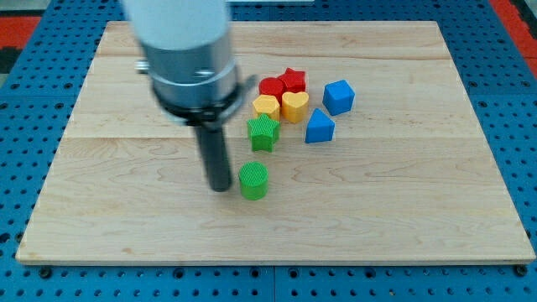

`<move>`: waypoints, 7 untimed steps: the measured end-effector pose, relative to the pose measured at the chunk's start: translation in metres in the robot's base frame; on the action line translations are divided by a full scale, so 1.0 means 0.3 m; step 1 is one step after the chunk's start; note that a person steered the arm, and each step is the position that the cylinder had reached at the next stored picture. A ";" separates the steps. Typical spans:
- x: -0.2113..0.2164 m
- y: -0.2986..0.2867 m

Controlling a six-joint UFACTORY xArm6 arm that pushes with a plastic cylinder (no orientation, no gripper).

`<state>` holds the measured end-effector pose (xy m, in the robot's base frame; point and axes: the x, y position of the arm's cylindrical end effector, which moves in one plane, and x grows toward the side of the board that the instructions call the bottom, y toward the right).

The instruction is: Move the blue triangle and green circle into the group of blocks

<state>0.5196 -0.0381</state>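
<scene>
I am working on the green circle (253,180) now. My tip (220,188) stands just beside it, on the view's left of it, perhaps touching; I cannot tell. There are no jaws on this arm, only the rod.

The green star (263,132) is above the green circle in the view, at the edge of the group. The blue triangle (319,127) lies to the view's right of the green star, near the yellow heart (294,106).

I judge the next push must go toward the view's right, so my tip should stay on the left of the green circle.

The bench (403,210) is pale wood on a blue perforated base (520,126).
</scene>
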 end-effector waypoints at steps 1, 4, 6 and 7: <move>0.029 0.186; 0.029 0.202; -0.038 0.490; -0.023 0.537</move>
<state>0.5127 0.1229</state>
